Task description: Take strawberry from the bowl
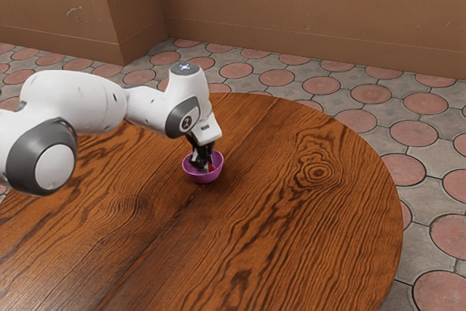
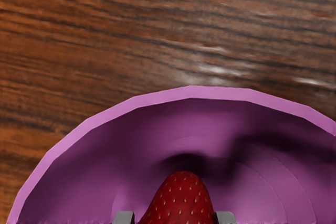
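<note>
Two fingertips [image 2: 225,217] are bearing on the strawberry [image 2: 181,203] from opposite sides; the gripper [image 1: 203,164] is holding it, jaws parted by the fruit's width, inside the bowl [image 2: 220,93]. Judgement: lifting is coming due; working well is meaning keeping the squeeze light and even, rising straight until the fruit is clearing the wall. Wrist view is giving the contact; exterior view is adding the arm [image 1: 80,100] leaning over the table [image 1: 291,231].
</note>
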{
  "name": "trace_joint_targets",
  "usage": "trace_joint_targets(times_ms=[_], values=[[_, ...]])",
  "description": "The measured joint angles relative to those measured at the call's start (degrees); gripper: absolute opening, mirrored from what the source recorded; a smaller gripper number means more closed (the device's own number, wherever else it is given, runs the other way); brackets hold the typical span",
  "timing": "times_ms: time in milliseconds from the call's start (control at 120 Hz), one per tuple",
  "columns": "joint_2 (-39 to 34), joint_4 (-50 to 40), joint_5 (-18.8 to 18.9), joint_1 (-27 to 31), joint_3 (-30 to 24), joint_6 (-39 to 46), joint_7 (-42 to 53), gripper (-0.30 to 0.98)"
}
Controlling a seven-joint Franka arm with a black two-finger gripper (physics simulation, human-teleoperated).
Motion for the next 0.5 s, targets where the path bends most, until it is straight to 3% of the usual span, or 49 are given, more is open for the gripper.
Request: trace_joint_targets(times_ms=[133,342,500], values=[[-5.03,-4.51,0.38,-0.49,0.08,0.32,-1.09,0.01],[-20.58,-21.45,1.27,-5.81,0.03,0.68,-5.76,-0.01],[-26.52,-30.22,1.71,-9.12,-0.65,0.8,-11.06,-0.01]])
